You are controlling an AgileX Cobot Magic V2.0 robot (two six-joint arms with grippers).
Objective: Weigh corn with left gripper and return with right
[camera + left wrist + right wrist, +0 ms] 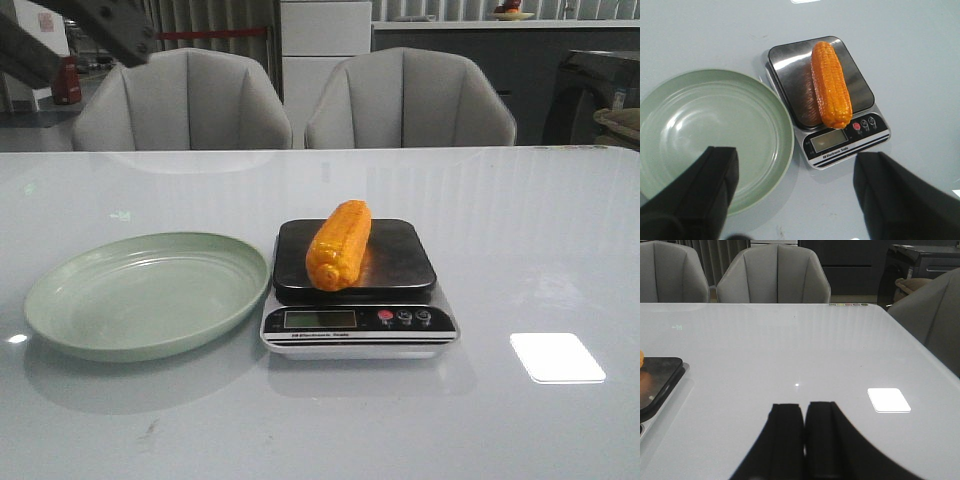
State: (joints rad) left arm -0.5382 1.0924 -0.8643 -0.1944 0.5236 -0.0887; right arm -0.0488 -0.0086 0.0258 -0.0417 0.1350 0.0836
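Now corn (339,245) lengthwise front-to-back on scale (358,322); left jaws apart, right together.

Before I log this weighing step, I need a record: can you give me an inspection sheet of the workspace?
Surface: glossy white table, with light glare patches.
Job's things: corn lying on the scale platform; display unreadable.
Clutter: green plate beside the scale, nothing in it.
Grippers: left tool open, above plate and scale, holding nothing; right tool shut, holding nothing, beside the scale.
Cables: nothing seen.
Surroundings: two grey chairs behind the table.
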